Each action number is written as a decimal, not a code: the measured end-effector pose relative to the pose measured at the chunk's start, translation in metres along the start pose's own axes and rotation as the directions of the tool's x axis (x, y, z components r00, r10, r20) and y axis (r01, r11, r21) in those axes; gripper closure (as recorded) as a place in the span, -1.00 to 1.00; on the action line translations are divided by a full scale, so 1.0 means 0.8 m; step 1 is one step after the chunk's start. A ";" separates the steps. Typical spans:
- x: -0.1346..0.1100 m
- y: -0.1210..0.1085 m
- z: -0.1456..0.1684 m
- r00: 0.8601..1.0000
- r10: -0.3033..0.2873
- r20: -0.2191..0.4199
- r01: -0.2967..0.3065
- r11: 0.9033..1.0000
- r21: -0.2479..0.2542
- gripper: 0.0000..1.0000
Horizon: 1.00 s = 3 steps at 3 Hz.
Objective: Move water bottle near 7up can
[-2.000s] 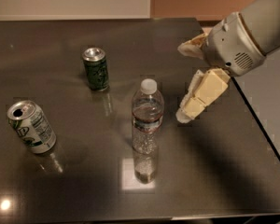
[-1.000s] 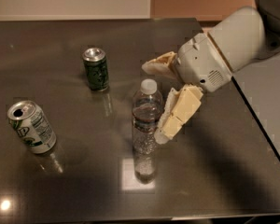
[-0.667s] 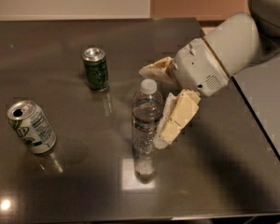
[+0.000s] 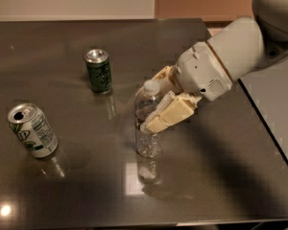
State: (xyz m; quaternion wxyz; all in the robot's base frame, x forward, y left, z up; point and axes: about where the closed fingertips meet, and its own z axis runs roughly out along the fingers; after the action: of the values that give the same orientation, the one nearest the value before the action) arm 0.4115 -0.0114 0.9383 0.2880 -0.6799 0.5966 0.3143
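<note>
The water bottle (image 4: 148,140), clear with a white cap, stands upright in the middle of the dark table (image 4: 221,176). My gripper (image 4: 153,101) has come in from the right and is closing, its cream fingers (image 4: 170,115) straddling the bottle's upper body, one in front and one behind. The front finger hides part of the bottle's label. The 7up can (image 4: 32,130), white and green with a silver opened top, stands slightly tilted at the left, well apart from the bottle.
A dark green patterned can (image 4: 98,71) stands behind and left of the bottle. The table's right edge (image 4: 264,123) runs diagonally under my arm. The front edge lies close below the bottle.
My gripper has moved left from beside the bottle until its fingers sit on either side of it. The bottle and both cans have not moved.
</note>
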 end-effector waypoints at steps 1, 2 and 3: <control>-0.007 -0.003 -0.002 1.000 0.000 0.006 0.000 1.000 0.003 0.28; -0.026 -0.017 -0.002 1.000 -0.001 0.004 0.001 1.000 -0.005 0.74; -0.062 -0.032 0.012 0.999 -0.021 0.027 0.021 0.999 -0.029 1.00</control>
State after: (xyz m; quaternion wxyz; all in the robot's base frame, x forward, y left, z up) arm 0.4312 0.0306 0.9706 0.2893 -0.6860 0.5810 0.3289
